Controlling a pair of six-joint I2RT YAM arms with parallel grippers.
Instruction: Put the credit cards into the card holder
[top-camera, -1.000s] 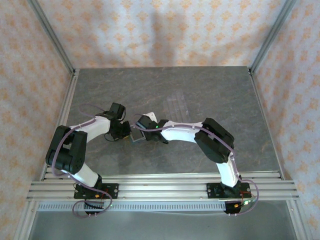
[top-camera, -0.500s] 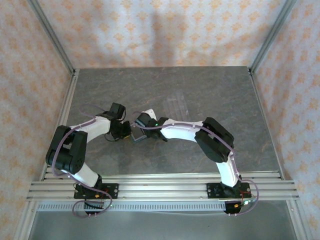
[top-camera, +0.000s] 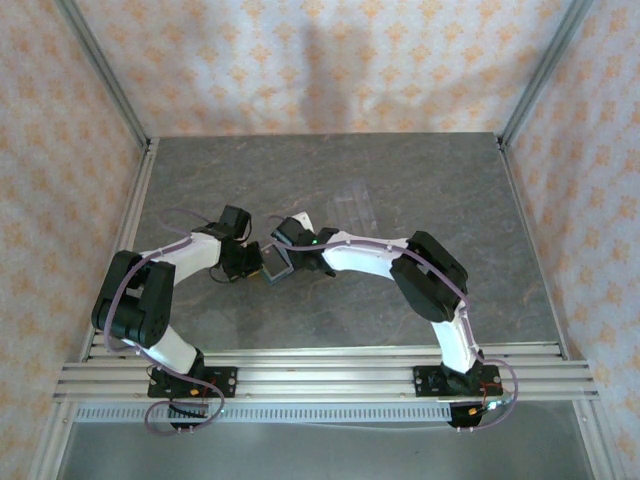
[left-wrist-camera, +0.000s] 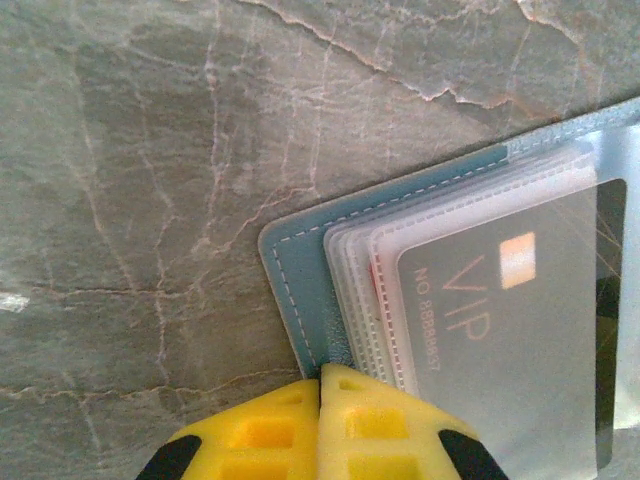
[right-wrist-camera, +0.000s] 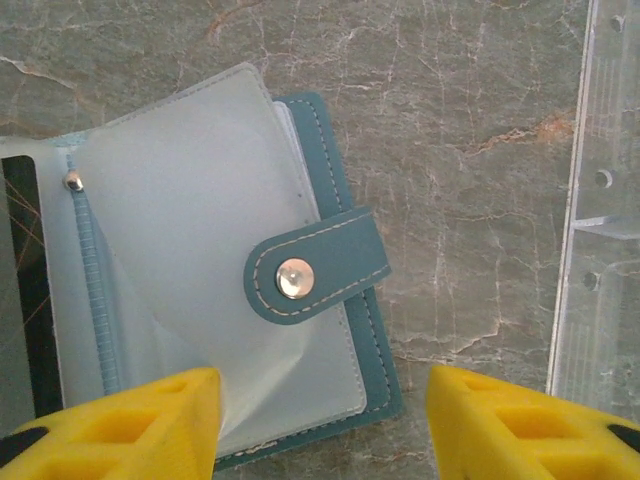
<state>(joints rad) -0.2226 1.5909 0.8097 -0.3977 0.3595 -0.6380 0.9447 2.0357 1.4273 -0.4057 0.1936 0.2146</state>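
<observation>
On the big grey stone table (top-camera: 420, 180), two white and black arms reach in and meet near the middle: the left arm (top-camera: 175, 262) and the right arm (top-camera: 390, 262). Behind them, farther back on the table, lies a clear rack (top-camera: 355, 205). It is not part of this job.

Between the two arm tips lies the card holder (left-wrist-camera: 295, 270). It is blue-green and soft, and it lies open and flat on the table with its clear pockets showing. Its strap (right-wrist-camera: 320, 262) is folded in across the pockets, not snapped shut.

The left gripper (left-wrist-camera: 320, 420) has its yellow fingers pressed together. They seem to be pinching the edge of the card holder to keep it from sliding. The right gripper (right-wrist-camera: 320, 420) hangs over the other half with its fingers apart and nothing between them. One finger is just beside a clear pocket flap that curls up a little.

One card (left-wrist-camera: 510, 330) with "VIP" on it looks tucked inside a clear pocket, so that part seems done. I cannot tell if a second card is in a pocket too.

Smallest of all is the shiny snap (right-wrist-camera: 292, 279) on the strap. I think what is left is finding any other card, sliding it in, and maybe folding the holder closed.
</observation>
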